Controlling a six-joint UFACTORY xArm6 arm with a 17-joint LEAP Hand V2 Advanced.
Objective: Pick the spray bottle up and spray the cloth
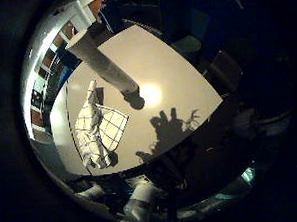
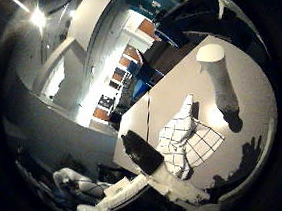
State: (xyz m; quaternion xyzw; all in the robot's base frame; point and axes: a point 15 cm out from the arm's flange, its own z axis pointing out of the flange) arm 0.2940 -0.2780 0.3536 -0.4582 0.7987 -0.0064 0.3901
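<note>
A white spray bottle (image 1: 103, 63) is on the pale table (image 1: 187, 89). Its flat white end faces the palm and its pale base meets the tabletop. Beside it lies a crumpled white cloth (image 2: 185, 140) with a dark grid pattern, partly spread flat. My right hand (image 2: 147, 174) hovers well above the table, apart from both. Its black and white fingers reach out at the view's edge with nothing in them. The shadow of the hand (image 1: 169, 125) falls on the table past the cloth, with fingers spread.
The table's edge (image 1: 185, 144) runs close behind the hand's shadow, and dark floor lies beyond it. Shelving with orange panels (image 2: 121, 73) and a white structure (image 2: 81, 44) stand off to one side of the table.
</note>
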